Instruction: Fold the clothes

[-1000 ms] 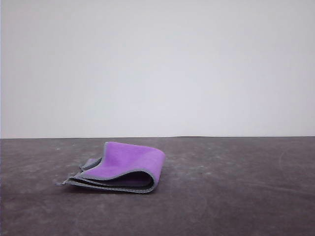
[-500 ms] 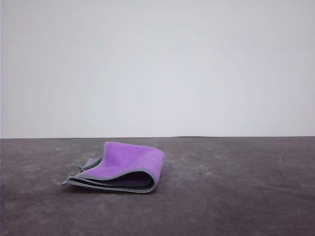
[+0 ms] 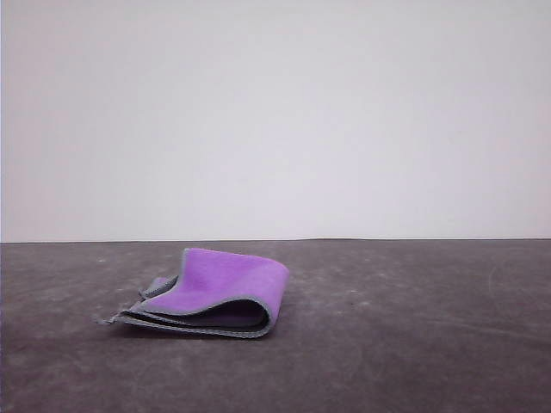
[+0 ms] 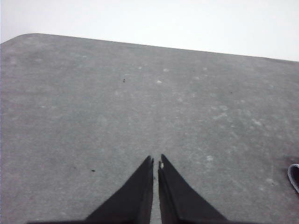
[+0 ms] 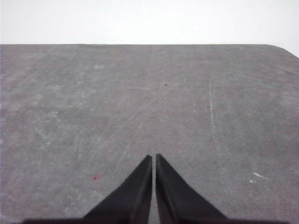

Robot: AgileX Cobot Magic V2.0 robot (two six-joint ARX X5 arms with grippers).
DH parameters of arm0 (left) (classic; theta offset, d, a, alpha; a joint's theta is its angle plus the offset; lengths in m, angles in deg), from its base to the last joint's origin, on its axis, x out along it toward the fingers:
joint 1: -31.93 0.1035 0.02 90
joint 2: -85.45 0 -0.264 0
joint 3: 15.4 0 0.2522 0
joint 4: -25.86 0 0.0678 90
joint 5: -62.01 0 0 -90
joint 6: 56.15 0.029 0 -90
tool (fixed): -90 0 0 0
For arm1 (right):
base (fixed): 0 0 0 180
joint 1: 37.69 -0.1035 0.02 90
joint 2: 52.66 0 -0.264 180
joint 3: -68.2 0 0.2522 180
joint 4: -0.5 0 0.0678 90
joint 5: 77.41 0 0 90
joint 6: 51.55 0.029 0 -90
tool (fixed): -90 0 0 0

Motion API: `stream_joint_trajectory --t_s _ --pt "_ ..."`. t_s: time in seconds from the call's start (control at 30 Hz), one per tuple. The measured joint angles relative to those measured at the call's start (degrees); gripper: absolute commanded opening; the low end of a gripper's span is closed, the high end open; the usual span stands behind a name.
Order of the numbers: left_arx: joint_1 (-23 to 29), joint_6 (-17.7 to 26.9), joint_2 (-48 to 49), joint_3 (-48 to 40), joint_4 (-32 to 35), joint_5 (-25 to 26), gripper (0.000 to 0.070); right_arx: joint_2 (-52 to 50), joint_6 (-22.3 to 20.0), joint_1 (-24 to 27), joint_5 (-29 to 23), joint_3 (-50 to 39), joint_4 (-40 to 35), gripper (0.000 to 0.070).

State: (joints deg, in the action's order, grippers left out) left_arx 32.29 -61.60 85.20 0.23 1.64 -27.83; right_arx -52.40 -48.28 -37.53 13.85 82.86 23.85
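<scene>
The clothes [image 3: 215, 288] lie folded over on the dark table, left of centre in the front view, purple face up with grey stitched edging and dark layers beneath. A sliver of its grey edge [image 4: 294, 176] shows in the left wrist view, off to one side of the fingers. My left gripper [image 4: 155, 161] is shut with nothing in it, hovering over bare table. My right gripper [image 5: 153, 157] is shut too, empty, over bare table.
The dark grey table [image 3: 413, 327] is scuffed and speckled, with a white wall behind it. Its rounded corners show in the wrist views [image 4: 28, 39] [image 5: 280, 49]. Bare surface lies to the right of the cloth.
</scene>
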Motion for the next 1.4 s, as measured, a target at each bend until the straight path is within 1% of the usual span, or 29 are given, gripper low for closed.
stream_joint_trajectory --t_s 1.4 --pt "0.0 0.0 0.0 0.0 0.0 0.0 0.0003 0.0 0.0 0.0 0.0 0.0 0.0 0.0010"
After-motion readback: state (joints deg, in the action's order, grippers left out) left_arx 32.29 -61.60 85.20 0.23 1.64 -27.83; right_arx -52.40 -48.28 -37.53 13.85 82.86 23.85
